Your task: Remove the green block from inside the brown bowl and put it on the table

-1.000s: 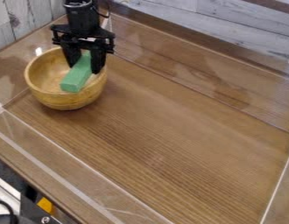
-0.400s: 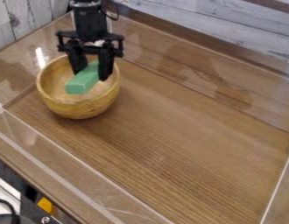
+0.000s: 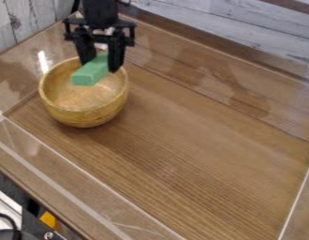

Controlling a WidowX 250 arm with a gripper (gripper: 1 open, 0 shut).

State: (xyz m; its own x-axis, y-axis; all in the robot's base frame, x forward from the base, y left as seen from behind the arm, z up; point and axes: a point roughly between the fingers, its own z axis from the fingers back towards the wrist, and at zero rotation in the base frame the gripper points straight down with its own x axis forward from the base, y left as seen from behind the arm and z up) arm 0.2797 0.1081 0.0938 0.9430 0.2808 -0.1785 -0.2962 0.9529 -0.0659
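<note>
The green block (image 3: 91,71) is at the tips of the end effector (image 3: 97,56), over the brown bowl (image 3: 82,97); the end effector is squeezed shut on it; there is one block and one bowl; the bowl sits near the bench's (image 3: 183,141) left edge, with wide open room to the right.

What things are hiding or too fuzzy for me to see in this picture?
- Fingertips of the gripper: camera view, dark and blurry, mixed in with the green block's top end.
- Outer back side of the bowl: camera view, hidden behind its own rim and the gripper.
- Upper part of the robot arm: camera view, cut off by the top edge.
- Black thing in the bottom left corner: camera view, cut off by the picture's edge.
</note>
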